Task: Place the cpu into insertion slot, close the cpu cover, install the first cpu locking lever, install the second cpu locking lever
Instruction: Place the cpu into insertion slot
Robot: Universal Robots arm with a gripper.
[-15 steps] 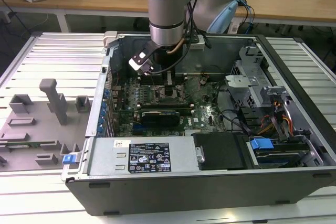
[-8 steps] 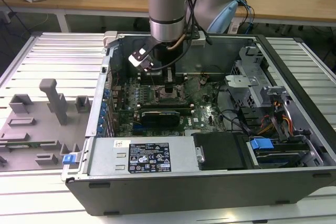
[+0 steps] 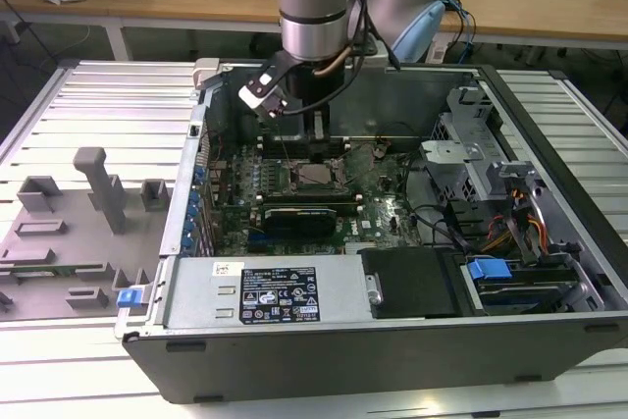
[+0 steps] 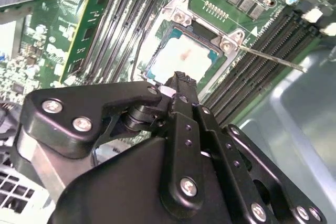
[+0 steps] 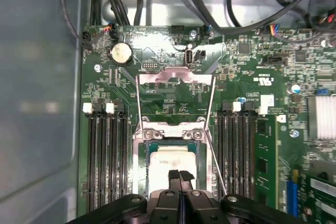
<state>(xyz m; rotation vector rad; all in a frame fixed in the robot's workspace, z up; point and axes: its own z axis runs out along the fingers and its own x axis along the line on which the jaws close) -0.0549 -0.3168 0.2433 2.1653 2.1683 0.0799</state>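
Observation:
The cpu (image 5: pixel 167 159) (image 4: pixel 185 59), a pale square chip, lies flat in the insertion slot (image 5: pixel 140 153) on the green board. The cpu cover (image 5: pixel 176 78), a thin silvery frame, is swung back off the slot and stands open. Thin wire levers (image 5: pixel 214 153) (image 4: pixel 273 59) stick out loose beside the slot. My gripper (image 5: pixel 181 174) (image 4: pixel 178 80) hangs just above the chip's near edge, its black fingers shut together with nothing between them. In the exterior view the gripper (image 3: pixel 316 149) reaches down into the open computer case over the slot (image 3: pixel 316 178).
Rows of long black memory slots (image 5: pixel 105 156) (image 5: pixel 239 156) flank the socket on both sides. Cables (image 5: pixel 210 3) hang past the board's far edge. The case wall (image 5: pixel 37 103) rises close by. A grey fixture tray (image 3: pixel 69 233) sits at the exterior view's left, drive bays (image 3: pixel 500 193) at its right.

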